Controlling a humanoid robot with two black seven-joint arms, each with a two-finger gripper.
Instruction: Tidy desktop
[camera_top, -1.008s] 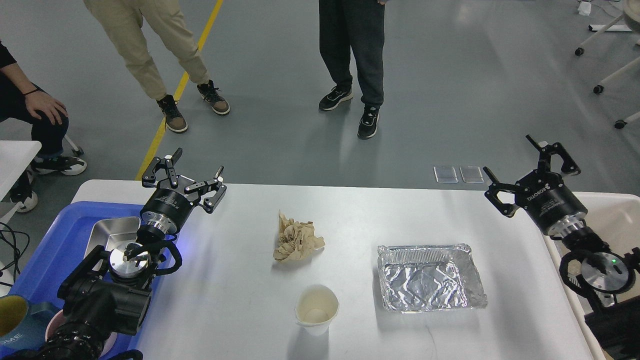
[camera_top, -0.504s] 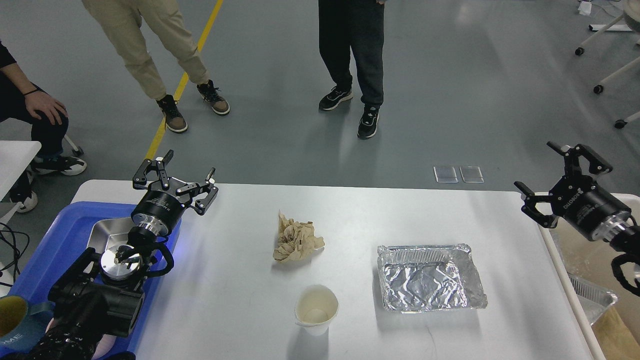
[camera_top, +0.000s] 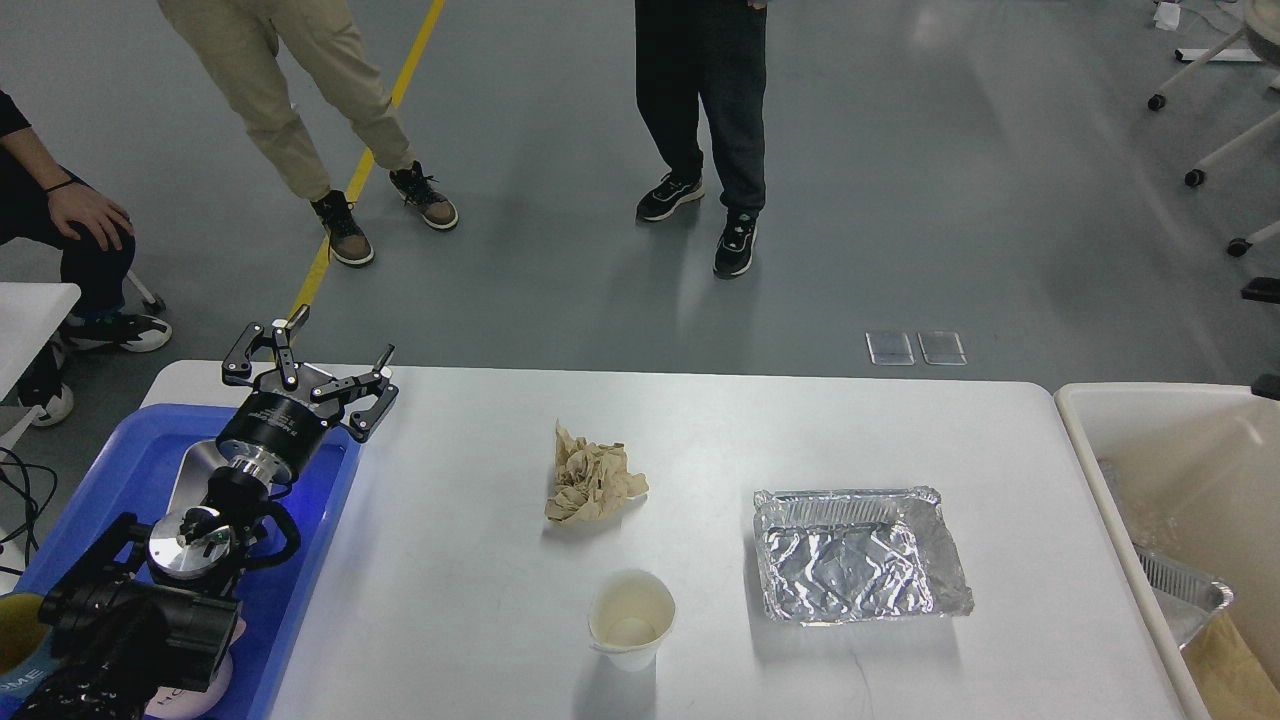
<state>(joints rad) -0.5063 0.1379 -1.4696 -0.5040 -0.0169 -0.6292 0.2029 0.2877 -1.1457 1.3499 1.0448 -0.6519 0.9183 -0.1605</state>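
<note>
The left gripper (camera_top: 310, 355) is hovering with its fingers spread wide and empty, over the far left corner of the white table (camera_top: 700, 620), above the blue tray (camera_top: 120, 470). From it, at four o'clock, the crumpled brown paper (camera_top: 592, 484) is lying; further on, a paper cup (camera_top: 632, 618) and foil tray (camera_top: 858, 554) are sitting. A cream bin (camera_top: 1180, 450) is standing at the table's three o'clock edge.

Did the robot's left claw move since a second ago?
Yes. The left end effector has slid left and toward the robot, off the desktop and over the blue tray, empty and open.
</note>
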